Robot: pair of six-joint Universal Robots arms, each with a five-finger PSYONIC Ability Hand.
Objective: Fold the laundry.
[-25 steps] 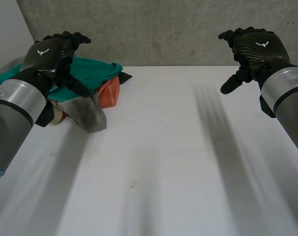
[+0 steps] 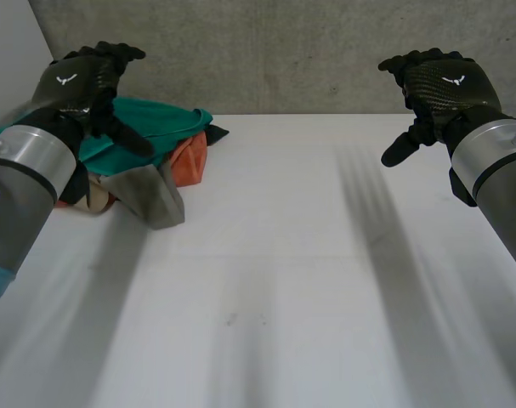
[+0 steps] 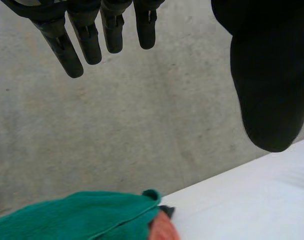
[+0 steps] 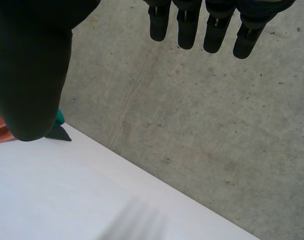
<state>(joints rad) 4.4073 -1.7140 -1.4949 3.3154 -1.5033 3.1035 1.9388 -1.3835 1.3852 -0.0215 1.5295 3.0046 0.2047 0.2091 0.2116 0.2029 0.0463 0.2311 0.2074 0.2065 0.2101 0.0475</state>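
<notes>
Head view, question put: where is the laundry pile (image 2: 155, 149) found, and why there?
Answer given: It is heaped at the far left corner of the table (image 2: 283, 280), close to the wall (image 2: 283, 51). A teal cloth (image 2: 168, 123) is laid on top, an orange cloth (image 2: 191, 157) is tucked beneath it, and a grey cloth (image 2: 151, 197) is spilled towards the front. Nothing is spread or folded yet, so the heap is taken as a stock from which one piece is to be drawn.
Question put: how are the hands held?
Answer given: The left hand (image 2: 75, 85) is hung just above the teal cloth, apart from it. In the left wrist view its fingers (image 3: 86, 40) are seen straight, the thumb is set wide, and nothing is gripped. It is judged to be poised for a first pick. The right hand (image 2: 445, 85) is raised over the far right of the table, well apart from the pile, slack and empty, probably kept clear until a cloth is brought out.
Question put: and the surface and room?
Answer given: A plain white tabletop is offered, bare across its middle and front, so flat room for folding is left. Rough grey concrete is seen behind.
</notes>
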